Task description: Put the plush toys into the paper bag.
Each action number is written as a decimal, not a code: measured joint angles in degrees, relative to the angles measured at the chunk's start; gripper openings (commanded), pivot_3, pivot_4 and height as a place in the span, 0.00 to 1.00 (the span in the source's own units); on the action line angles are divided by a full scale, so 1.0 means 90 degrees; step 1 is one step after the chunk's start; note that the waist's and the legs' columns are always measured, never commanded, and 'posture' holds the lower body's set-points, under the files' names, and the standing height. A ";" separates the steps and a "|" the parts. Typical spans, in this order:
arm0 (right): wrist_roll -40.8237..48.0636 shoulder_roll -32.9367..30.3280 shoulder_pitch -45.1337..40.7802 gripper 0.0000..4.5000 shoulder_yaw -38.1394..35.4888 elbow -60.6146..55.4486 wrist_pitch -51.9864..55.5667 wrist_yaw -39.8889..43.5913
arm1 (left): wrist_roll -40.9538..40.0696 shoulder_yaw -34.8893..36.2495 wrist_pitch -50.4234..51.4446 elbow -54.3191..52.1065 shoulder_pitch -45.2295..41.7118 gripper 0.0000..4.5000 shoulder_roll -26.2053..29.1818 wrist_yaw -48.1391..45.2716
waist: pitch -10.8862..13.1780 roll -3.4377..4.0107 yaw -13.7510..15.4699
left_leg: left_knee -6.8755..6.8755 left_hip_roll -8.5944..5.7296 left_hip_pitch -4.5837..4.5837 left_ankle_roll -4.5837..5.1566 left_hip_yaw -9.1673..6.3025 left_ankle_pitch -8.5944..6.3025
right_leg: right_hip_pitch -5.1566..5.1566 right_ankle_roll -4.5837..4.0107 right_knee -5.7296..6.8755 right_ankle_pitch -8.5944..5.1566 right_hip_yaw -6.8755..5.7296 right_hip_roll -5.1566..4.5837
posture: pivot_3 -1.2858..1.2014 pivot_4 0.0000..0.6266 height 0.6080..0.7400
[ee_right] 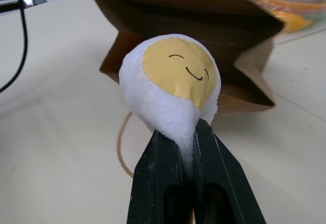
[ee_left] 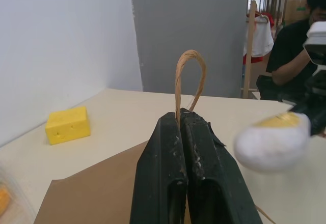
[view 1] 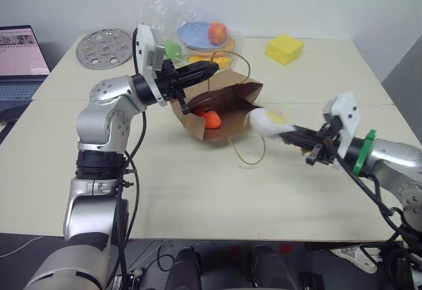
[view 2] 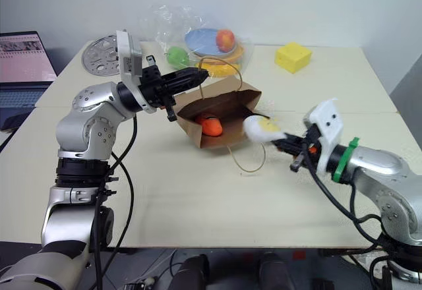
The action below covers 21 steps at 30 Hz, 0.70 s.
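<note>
- Now the bag (view 1: 221,109) lies on its side on the bench (view 1: 198,191), its mouth open toward the robot's right, raised by one cord handle (ee_left: 189,76).
- Left gripper (view 1: 210,70): jaws pressed together on that handle, whose loop stands up just past the fingertips in the left wrist view.
- The second handle (view 1: 247,151) trails loose on the bench in front of the bag.
- Inside the bag sits the carrot (view 1: 211,118) (its orange shows through the mouth).
- Right gripper (ee_right: 192,132): jaws clamped on the white base of the egg (ee_right: 170,84), held off the bench just beside the bag's mouth, with the yellow smiling face turned toward the wrist camera.
- Behind the bag, a clear plastic bag (view 1: 191,33) holds coloured plates and round toy fruits.
- A yellow block (view 1: 285,48) rests near the far right edge, well apart from the bag.
- A perforated metal disc (view 1: 104,46) lies at the far left, and a laptop (view 1: 20,62) sits beyond the bench edge.
</note>
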 measured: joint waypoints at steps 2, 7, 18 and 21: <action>-0.0013 0.0260 -0.0257 0.01 0.0339 0.0059 0.0018 -0.0238 | -0.0001 -0.0023 0.0000 -0.0003 -0.0013 0.00 -0.0013 -0.0004 | 0.0000 0.0000 0.0009 | 0.0002 0.0000 -0.0001 0.0000 -0.0001 0.0000 | 0.0000 0.0000 0.0001 0.0000 -0.0001 0.0000 | 0.52 0.24 1.00; -0.0731 0.1253 -0.1043 0.01 0.1215 0.0963 -0.0135 -0.1136 | -0.0003 -0.0049 0.0002 -0.0016 -0.0023 0.00 -0.0029 -0.0007 | 0.0000 0.0000 0.0010 | -0.0001 0.0000 -0.0001 0.0000 -0.0003 0.0000 | -0.0005 0.0000 0.0002 0.0001 -0.0003 0.0000 | 0.52 0.24 1.00; -0.2055 0.2342 -0.2123 0.01 0.2137 0.2786 -0.0465 -0.1931 | -0.0025 -0.0051 0.0024 -0.0151 0.0018 0.00 -0.0025 -0.0002 | 0.0000 0.0000 0.0014 | -0.0003 0.0000 -0.0008 0.0000 -0.0007 0.0001 | -0.0011 -0.0001 0.0003 0.0001 -0.0008 -0.0001 | 0.52 0.24 1.00; -0.2343 0.2650 -0.2387 0.01 0.2134 0.3350 -0.0755 -0.2079 | -0.0040 -0.0051 0.0036 -0.0260 0.0035 0.00 -0.0029 -0.0002 | 0.0000 0.0001 0.0010 | -0.0004 0.0000 -0.0008 0.0000 -0.0008 0.0001 | -0.0012 -0.0001 0.0004 0.0001 -0.0009 -0.0001 | 0.52 0.24 1.00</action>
